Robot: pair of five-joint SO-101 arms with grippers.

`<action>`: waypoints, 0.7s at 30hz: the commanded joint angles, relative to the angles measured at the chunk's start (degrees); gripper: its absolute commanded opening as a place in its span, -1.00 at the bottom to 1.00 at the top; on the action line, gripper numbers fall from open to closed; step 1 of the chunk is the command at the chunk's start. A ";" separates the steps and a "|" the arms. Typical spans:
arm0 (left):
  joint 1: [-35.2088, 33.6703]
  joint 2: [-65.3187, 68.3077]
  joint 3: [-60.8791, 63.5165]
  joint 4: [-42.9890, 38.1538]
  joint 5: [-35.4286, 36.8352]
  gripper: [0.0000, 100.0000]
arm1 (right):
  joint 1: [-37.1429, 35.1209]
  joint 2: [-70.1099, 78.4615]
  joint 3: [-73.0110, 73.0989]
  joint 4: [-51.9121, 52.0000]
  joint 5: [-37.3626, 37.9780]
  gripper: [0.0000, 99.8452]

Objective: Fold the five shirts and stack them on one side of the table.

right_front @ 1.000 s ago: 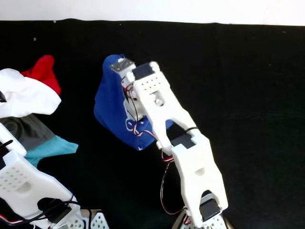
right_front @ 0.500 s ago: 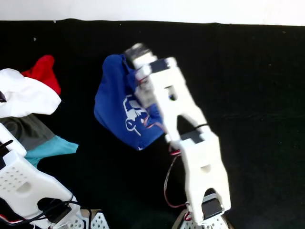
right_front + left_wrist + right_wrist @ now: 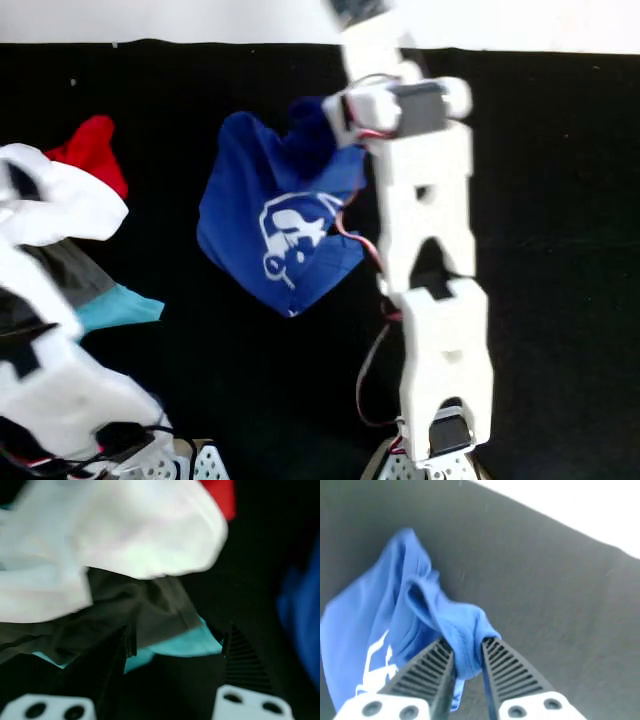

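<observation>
Your right end effector is clamped on a raised fold of the blue shirt. The right wrist view shows its ribbed fingers nearly together with cloth pinched between them. The high view gives you the rest: the shirt lies print side up near the middle of the black surface, with one corner lifted at the arm's tip. Your left end effector hangs with its fingers apart above the pile at the left edge: white shirt, dark grey shirt, teal shirt, red shirt.
</observation>
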 commanded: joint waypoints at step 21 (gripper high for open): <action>55.16 9.45 22.29 -10.55 13.98 -0.33 | 24.31 -9.36 3.12 -5.93 0.70 -0.99</action>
